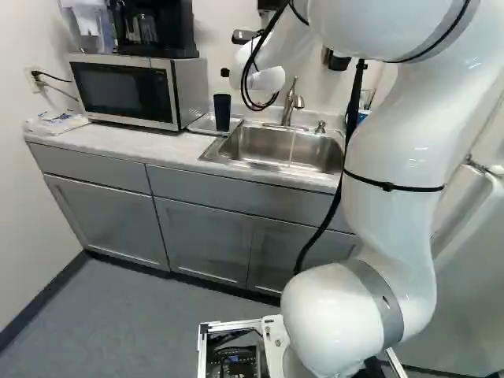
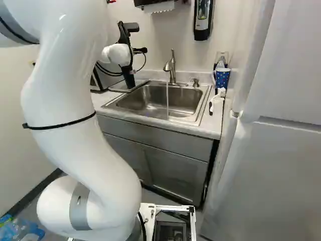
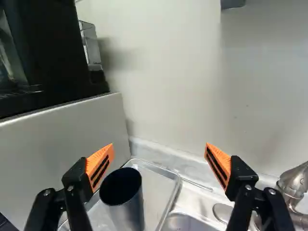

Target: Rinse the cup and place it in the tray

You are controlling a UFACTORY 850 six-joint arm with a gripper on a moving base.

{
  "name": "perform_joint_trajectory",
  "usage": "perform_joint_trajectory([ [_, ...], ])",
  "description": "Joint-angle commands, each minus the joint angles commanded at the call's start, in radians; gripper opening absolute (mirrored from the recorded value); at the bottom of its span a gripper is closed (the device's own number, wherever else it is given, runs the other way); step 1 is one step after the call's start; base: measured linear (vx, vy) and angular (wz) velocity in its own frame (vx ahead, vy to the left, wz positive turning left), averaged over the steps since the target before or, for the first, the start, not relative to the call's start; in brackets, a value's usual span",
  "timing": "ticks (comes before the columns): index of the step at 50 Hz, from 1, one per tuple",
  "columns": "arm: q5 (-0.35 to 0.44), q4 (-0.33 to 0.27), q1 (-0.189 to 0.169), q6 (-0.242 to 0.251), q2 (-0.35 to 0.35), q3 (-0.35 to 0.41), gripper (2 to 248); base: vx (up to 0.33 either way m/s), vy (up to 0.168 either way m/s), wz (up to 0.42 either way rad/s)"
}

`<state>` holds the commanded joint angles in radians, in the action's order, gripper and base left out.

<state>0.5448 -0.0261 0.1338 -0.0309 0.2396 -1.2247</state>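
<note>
My gripper (image 2: 140, 38) is raised over the counter to the left of the faucet. In the wrist view the gripper (image 3: 160, 150) stands wide open with nothing between its orange pads. The dark cup (image 1: 222, 112) stands upright, mouth up, in the shallow clear tray (image 3: 176, 187) beside the sink. The same cup (image 3: 126, 204) appears below the fingers, nearer to one of them, and they do not hold it. Water (image 2: 167, 103) runs from the faucet (image 2: 171, 66) into the sink (image 1: 272, 147).
A microwave (image 1: 126, 90) with a black coffee maker (image 1: 157, 27) on top borders the tray. Right of the sink are a blue dotted cup (image 2: 222, 78) and a brush (image 2: 216, 98). A soap dispenser (image 2: 202, 20) hangs on the wall; a white refrigerator (image 2: 271, 150) stands at the right.
</note>
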Motion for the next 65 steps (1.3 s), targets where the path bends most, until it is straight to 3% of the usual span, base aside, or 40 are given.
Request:
perform_joint_trajectory([
  [31,-0.074,0.000,-0.059,0.000,-0.027,-0.034,247,0.000,0.000,0.000],
  [65,-0.168,0.000,-0.121,0.000,-0.003,-0.131,247,0.000,0.000,0.000],
])
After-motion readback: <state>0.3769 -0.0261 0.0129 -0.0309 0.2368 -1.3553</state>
